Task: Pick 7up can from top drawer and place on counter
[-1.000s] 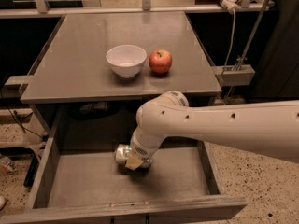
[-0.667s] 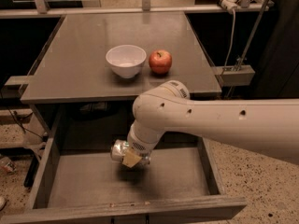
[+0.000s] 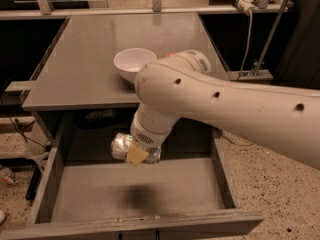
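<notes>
The silvery 7up can hangs in the air above the open top drawer, lying on its side. My gripper is shut on the can, at the end of the thick white arm that reaches in from the right. The can casts a dark shadow on the drawer floor. The grey counter lies just above and behind the can. The arm hides the middle right of the counter.
A white bowl stands on the counter, partly behind the arm. The apple is hidden by the arm. Drawer side walls rise left and right. A rail with cables runs behind the counter at top right.
The can has been lifted from the drawer floor and now hangs above it. The arm has risen and swung up in front of the counter, covering the apple.
</notes>
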Controlling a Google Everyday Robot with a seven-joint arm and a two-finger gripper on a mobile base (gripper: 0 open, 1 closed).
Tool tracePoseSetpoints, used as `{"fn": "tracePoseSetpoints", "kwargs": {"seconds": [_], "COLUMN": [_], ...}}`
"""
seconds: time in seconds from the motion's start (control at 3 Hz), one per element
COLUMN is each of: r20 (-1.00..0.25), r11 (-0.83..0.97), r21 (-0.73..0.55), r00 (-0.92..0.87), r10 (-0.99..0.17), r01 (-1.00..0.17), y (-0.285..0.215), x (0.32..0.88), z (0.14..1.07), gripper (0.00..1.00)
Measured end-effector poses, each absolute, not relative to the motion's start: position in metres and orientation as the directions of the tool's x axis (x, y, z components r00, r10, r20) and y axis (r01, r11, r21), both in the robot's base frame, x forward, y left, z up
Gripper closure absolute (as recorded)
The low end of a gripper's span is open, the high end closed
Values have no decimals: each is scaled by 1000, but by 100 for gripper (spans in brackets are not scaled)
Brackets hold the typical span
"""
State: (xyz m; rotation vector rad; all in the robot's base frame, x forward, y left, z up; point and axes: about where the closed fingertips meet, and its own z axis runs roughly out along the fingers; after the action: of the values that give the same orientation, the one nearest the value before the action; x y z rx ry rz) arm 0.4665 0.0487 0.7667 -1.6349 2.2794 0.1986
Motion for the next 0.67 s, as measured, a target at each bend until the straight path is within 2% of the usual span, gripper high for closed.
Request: {"fn": "tracePoseSetpoints", "kwargs": {"seconds": [0.67], "r20": [-367], "r11": [266], "r21": [-145], "r00": [-198], "r10": [-909], "r01": [-953], "y": [60], "x": [463], "z": [858], "gripper": [100]}}
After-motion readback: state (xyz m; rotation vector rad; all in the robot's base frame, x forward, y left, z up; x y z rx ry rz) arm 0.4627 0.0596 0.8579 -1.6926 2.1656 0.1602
